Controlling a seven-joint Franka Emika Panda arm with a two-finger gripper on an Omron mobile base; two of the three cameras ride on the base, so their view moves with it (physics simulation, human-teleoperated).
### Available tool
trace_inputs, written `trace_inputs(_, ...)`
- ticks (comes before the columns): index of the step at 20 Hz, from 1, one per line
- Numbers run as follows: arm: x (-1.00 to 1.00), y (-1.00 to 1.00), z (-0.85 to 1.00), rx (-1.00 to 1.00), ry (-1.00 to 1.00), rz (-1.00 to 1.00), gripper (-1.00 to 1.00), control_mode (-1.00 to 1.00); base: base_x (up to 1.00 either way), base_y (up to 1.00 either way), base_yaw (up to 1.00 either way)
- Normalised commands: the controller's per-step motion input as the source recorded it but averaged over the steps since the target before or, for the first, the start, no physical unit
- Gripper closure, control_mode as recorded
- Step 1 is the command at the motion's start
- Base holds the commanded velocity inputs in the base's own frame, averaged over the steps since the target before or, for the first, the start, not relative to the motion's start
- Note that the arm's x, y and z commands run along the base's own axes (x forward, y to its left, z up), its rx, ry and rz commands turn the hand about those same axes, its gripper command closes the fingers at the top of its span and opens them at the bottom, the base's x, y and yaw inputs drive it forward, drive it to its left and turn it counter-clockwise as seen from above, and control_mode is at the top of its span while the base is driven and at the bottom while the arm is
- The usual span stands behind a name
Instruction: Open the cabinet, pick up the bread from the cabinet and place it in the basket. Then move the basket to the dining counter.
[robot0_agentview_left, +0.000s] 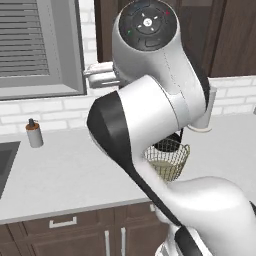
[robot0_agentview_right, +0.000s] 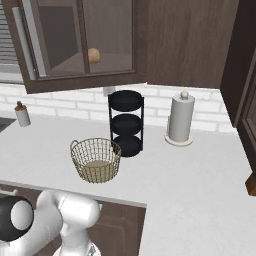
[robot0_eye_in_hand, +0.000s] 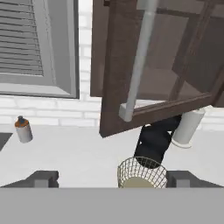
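Standing ajar, the dark wooden cabinet (robot0_agentview_right: 80, 45) shows the round golden bread (robot0_agentview_right: 94, 55) behind glass. The wire-mesh basket (robot0_agentview_right: 95, 159) sits beside a black tiered rack (robot0_agentview_right: 126, 123). The gripper (robot0_eye_in_hand: 111, 178) is spread, empty.

Behind my light grey worktop (robot0_agentview_right: 200, 180) ran a white brick wall (robot0_agentview_right: 65, 97), with a grey shuttered window (robot0_agentview_left: 35, 47) left and dark drawers (robot0_agentview_left: 65, 225) below.

dark brown cabinet (robot0_agentview_right: 180, 40), golden-brown bread (robot0_agentview_right: 94, 55), tan mesh basket (robot0_agentview_right: 95, 159), black rack (robot0_agentview_right: 126, 123).
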Motion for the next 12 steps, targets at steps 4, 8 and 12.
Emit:
trace_inputs(4, 0.10, 0.68, -0.46, -0.85, 0.30, 0.04, -1.00, -1.00, 0.00, 0.00, 0.00)
trace_inputs(8, 0.20, 0.08, -0.60, -0.44, 0.19, 0.07, -1.00, -1.00, 0.00, 0.00, 0.00)
trace_inputs(12, 0.59, -0.03, -0.28, -0.29, 0.25, 0.16, -1.00, -1.00, 0.00, 0.00, 0.00)
